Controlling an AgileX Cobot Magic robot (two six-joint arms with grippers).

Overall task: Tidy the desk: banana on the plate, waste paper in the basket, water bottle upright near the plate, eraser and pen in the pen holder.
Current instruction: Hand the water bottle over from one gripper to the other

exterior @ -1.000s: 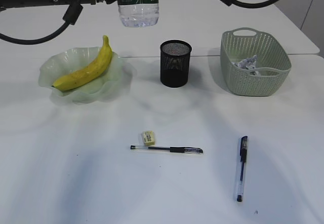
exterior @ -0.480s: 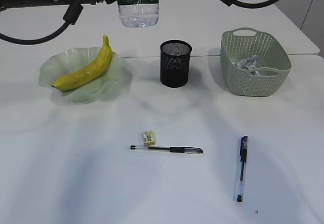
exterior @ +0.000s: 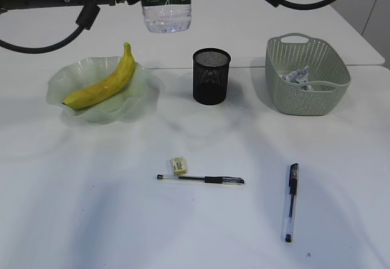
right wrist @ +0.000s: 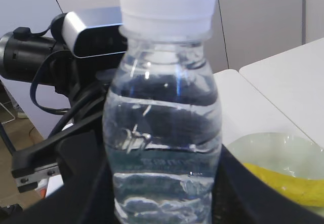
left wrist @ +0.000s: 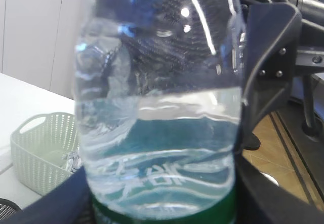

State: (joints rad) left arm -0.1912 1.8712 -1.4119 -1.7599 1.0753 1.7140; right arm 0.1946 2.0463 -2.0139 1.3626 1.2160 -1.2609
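Note:
The clear water bottle (exterior: 166,13) with a green label hangs upright in the air above the table's back, between the plate and the pen holder. My left gripper (left wrist: 162,203) grips it around the label; the bottle (left wrist: 159,107) fills that view. My right gripper (right wrist: 162,193) is also shut around the bottle (right wrist: 162,117), whose white cap points up. The banana (exterior: 103,83) lies on the green plate (exterior: 61,80). The eraser (exterior: 178,165) and two pens (exterior: 201,179) (exterior: 291,201) lie on the table. Waste paper (exterior: 298,76) is in the basket (exterior: 304,101).
The black mesh pen holder (exterior: 211,76) stands between the plate and the basket. Black arm cables (exterior: 36,44) hang over the table's back left and right corners. A seam between two tables runs behind the plate and the basket.

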